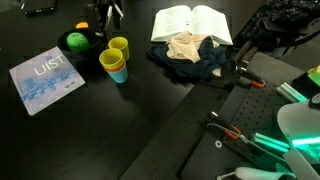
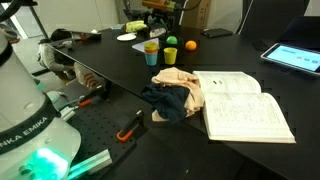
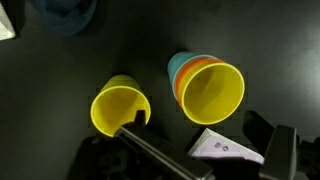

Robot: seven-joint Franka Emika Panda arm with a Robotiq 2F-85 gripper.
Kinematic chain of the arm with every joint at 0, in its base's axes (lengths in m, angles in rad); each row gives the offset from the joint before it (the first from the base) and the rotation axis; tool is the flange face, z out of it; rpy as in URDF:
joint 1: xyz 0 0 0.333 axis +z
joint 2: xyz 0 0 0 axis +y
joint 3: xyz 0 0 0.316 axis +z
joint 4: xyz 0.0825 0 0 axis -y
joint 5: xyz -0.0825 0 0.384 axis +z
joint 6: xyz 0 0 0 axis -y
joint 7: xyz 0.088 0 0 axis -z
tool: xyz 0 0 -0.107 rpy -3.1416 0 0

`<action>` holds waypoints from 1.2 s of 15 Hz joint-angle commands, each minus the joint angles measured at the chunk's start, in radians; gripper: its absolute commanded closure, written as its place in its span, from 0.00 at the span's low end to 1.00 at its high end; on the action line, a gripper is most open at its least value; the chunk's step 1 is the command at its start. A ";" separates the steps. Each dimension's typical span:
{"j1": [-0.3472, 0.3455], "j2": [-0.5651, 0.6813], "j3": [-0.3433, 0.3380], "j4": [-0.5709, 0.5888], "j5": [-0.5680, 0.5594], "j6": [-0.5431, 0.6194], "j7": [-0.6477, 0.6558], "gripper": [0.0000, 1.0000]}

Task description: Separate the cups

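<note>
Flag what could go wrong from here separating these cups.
1. The nested stack is yellow in orange in blue; pulling one may drag the others along.
2. The open gripper has a finger right at the lone yellow cup rim; a move could tip it.
3. The black bowl stands close by; a knocked cup may hit it.

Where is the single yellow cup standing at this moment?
In an exterior view the single yellow cup stands on the table, right of the black bowl and just behind the nested cup stack.
</note>
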 commanded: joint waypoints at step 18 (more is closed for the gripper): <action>0.064 0.036 0.014 -0.045 -0.022 0.077 -0.003 0.00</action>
